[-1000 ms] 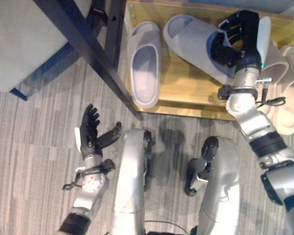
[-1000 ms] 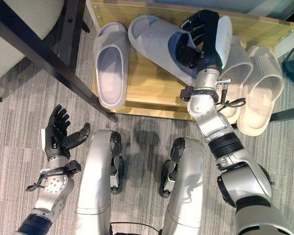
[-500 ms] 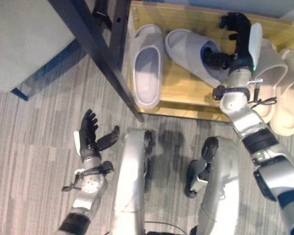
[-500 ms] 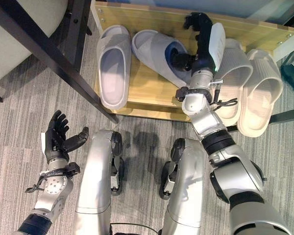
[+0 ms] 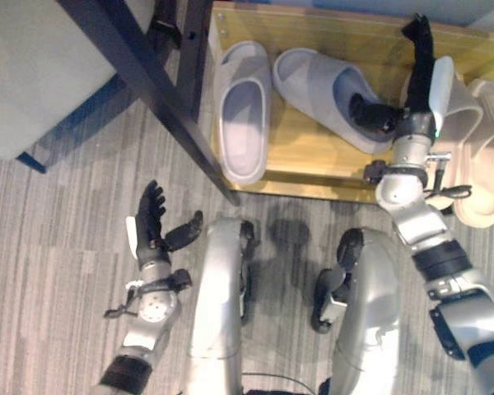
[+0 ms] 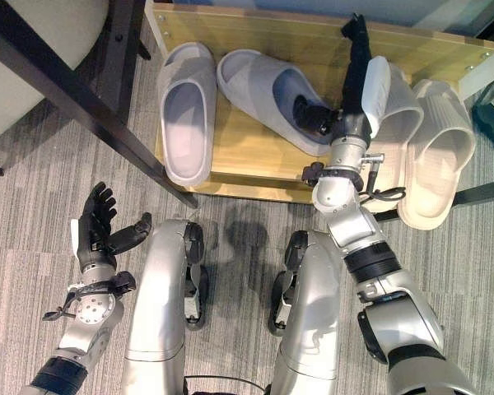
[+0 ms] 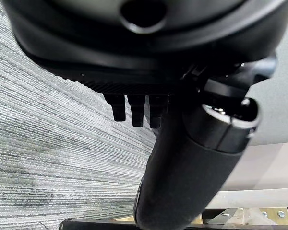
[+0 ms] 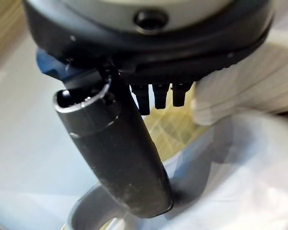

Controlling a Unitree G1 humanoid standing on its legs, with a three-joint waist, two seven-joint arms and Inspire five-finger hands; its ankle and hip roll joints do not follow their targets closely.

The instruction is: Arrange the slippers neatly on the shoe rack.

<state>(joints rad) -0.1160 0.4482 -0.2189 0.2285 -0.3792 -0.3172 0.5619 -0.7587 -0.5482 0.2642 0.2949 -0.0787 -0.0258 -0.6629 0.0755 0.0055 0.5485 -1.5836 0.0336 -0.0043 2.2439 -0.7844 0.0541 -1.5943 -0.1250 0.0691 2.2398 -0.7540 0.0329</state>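
Four slippers sit on the low wooden shoe rack (image 6: 255, 156) at the 12 o'clock side of the scene. The angled grey slipper (image 6: 267, 92) lies tilted on the rack, its toe end toward 10 o'clock and its heel toward 4 o'clock, just beside the straight grey slipper (image 6: 186, 111) at its 9 o'clock side, which lies lengthwise with its heel close to the rack's near edge. At the 3 o'clock end of the rack lie two beige slippers, the inner beige slipper (image 6: 399, 111) partly hidden behind the right arm and the outer beige slipper (image 6: 438, 152) touching it on its 3 o'clock side, its heel hanging past the rack's edge. The right hand (image 6: 356, 78) stands over the angled grey slipper's heel end: its fingers (image 6: 356, 37) are straight and point toward 12 o'clock, holding nothing, while its thumb rests down against the slipper's strap opening. The left hand (image 6: 95, 234) hovers well apart from the rack at 8 o'clock, over the grey carpet (image 6: 33, 222), palm facing 3 o'clock with its fingers loosely spread and empty. A dark chair leg (image 6: 82, 103) runs diagonally between that hand and the rack.
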